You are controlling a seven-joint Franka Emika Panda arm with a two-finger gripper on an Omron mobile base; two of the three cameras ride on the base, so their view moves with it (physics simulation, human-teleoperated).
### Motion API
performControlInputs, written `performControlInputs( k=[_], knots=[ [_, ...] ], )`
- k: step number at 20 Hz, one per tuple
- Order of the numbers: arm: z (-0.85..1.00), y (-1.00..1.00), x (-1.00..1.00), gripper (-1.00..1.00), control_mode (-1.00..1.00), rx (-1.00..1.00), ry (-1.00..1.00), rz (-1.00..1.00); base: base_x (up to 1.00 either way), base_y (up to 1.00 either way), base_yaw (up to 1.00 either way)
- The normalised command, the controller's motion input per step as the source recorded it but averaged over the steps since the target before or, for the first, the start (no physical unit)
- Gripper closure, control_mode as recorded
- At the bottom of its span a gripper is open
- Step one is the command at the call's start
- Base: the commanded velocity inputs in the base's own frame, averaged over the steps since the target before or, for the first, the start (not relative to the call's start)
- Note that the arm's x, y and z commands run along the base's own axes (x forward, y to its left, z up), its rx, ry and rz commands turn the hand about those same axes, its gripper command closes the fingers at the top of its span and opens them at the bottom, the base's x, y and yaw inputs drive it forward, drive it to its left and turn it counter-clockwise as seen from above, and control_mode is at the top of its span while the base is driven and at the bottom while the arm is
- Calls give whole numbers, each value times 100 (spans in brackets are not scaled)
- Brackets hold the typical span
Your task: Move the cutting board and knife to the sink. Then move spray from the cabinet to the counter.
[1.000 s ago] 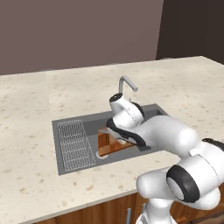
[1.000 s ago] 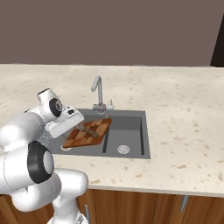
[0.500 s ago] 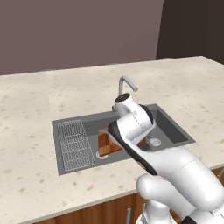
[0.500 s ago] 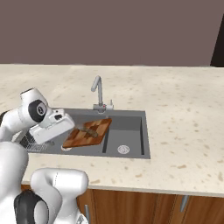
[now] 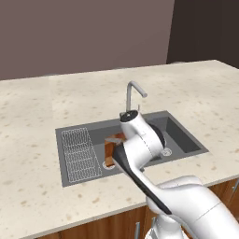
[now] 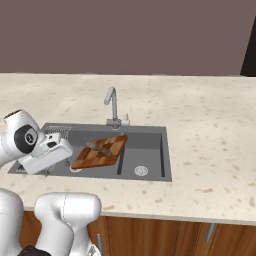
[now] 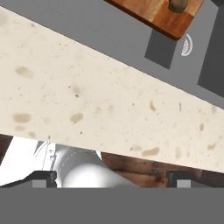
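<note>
You have the beige speckled stone counter (image 6: 210,130) spread across the whole scene, with brown wooden drawer fronts under its near edge. Set into it is the dark grey rectangular sink (image 6: 150,150), a silver gooseneck faucet (image 6: 112,102) at its far rim and a wire rack section (image 5: 80,151) at its left end.

Inside the basin lies the reddish-brown patchwork wooden cutting board (image 6: 100,151), tilted, its long axis running from near-left to far-right in the right base view. On top of it rests the small knife with a grey blade and dark wooden handle (image 6: 100,148), lying across the board. So the first half of the task looks done.

The white arm's two-finger gripper (image 7: 113,177) hangs over the near edge of the counter, looking down at the counter lip and the wooden floor and your own base beyond it; a corner of the board sits at the top of the hand view. Its two dark finger tips (image 7: 43,178) stand wide apart with nothing between them.

What matters for your next move: the spray bottle and the tall wall cabinet are not in these views, so you cannot tell from here which way they lie from the gripper. The board and knife lie beyond the gripper, farther into the sink, and need nothing more. You probably need to lift the arm clear of the sink and turn or drive the base until the cabinet's long vertical handle comes into view.
</note>
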Motion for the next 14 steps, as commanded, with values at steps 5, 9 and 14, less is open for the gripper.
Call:
performControlInputs(
  k=[5, 9, 14],
  knots=[
    [-9, 0, -14, -100, -100, 0, 0, 0, 0, 0, 0],
    [-8, 0, -10, -100, 100, 0, 0, 0, -48, 28, 0],
    [0, 0, 0, -100, 100, 0, 0, 0, -72, 89, -2]
  ],
)
